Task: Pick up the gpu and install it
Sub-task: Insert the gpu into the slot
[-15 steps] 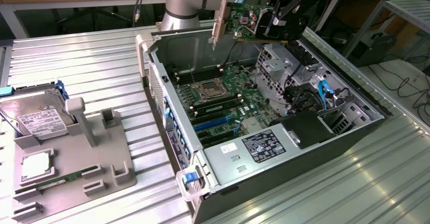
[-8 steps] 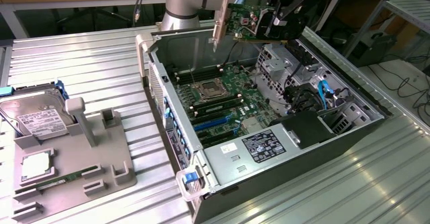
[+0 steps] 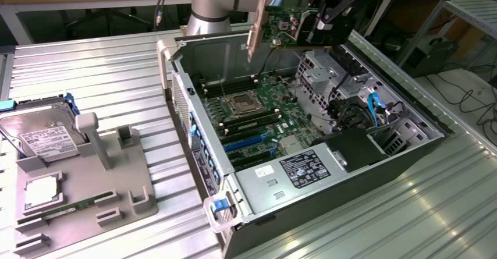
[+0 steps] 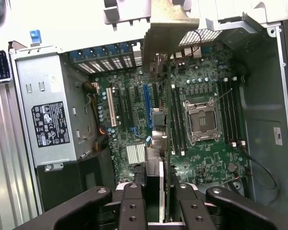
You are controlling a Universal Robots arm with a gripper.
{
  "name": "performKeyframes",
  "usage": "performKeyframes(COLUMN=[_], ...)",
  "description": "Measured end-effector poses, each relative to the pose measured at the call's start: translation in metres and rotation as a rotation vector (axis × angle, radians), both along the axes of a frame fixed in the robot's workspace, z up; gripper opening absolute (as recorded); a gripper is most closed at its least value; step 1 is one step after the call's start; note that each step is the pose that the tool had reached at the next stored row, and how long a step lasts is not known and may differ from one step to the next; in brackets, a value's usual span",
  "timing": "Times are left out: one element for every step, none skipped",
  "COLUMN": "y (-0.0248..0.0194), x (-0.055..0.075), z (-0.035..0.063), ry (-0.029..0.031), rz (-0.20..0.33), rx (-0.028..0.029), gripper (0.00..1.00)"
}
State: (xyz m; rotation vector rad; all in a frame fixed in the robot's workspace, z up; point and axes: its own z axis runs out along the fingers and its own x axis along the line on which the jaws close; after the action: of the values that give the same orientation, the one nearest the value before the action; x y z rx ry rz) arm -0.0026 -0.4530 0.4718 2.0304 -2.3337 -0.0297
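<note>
Being pinched flat between the closed-in fingers of the pincer (image 3: 315,33), the gpu (image 3: 281,23) is being held on edge in the air above the open computer case (image 3: 350,195). Its pale bracket strip (image 3: 255,38) is hanging at the end farthest from the pincer. The card is being judged light and stiff but fragile: it is thin, crowded with small parts, and has a contact edge that is best left untouched. The hold is being taken on the black cooler cover and the board's opposite face, nearer the middle than an end. That is being judged a sound place, though the long free end is likely being given leverage to tilt in the grip.

Directly below the pincer the motherboard (image 4: 206,158) is being shown, with its blue expansion slot (image 4: 146,103) just beside the card's line and the processor socket (image 4: 200,120) to the other side. The power supply (image 4: 50,122) is being seen further off. The ribbed metal worktop (image 3: 93,67) is carrying the case and, well apart from the pincer, a grey fixture (image 3: 116,183) with a hard drive (image 3: 46,137). Behind the pincer, benches and loose cables are being glimpsed.
</note>
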Motion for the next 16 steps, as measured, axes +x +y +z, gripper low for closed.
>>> performKeyframes(y=[0.0000, 0.0000, 0.0000, 0.0000, 0.0000, 0.0000, 0.0000, 0.0000, 0.0000, 0.0000, 0.0000, -0.0002, -0.0002, -0.0002, -0.0003, -0.0003], x=[0.0000, 0.0000, 0.0000, 0.0000, 0.0000, 0.0000, 0.0000, 0.0000, 0.0000, 0.0000, -0.0001, -0.0001, -0.0002, -0.0003, -0.0004, -0.0004], z=[0.0000, 0.0000, 0.0000, 0.0000, 0.0000, 0.0000, 0.0000, 0.0000, 0.0000, 0.0000, -0.0001, -0.0003, -0.0006, -0.0014, -0.0025, -0.0031], ry=[0.0000, 0.0000, 0.0000, 0.0000, 0.0000, 0.0000, 0.0000, 0.0000, 0.0000, 0.0000, 0.0000, -0.0001, -0.0003, -0.0018, -0.0065, -0.0117], rz=[0.005, 0.012, 0.018, 0.025, 0.031, 0.037, 0.042, 0.048, 0.052, 0.055, 0.058, 0.059, 0.059, 0.059, 0.059, 0.059], rx=[0.0000, 0.0000, 0.0001, 0.0000, 0.0000, 0.0001, 0.0001, 0.0000, 0.0000, 0.0000, 0.0000, 0.0003, 0.0004, 0.0004, 0.0004, 0.0001], gripper=[0.27, 0.27, 0.27, 0.27, 0.27, 0.27, 0.27, 0.27, 0.27, 0.27, 0.27, 0.27, 0.27, 0.27, 0.27, 0.27])
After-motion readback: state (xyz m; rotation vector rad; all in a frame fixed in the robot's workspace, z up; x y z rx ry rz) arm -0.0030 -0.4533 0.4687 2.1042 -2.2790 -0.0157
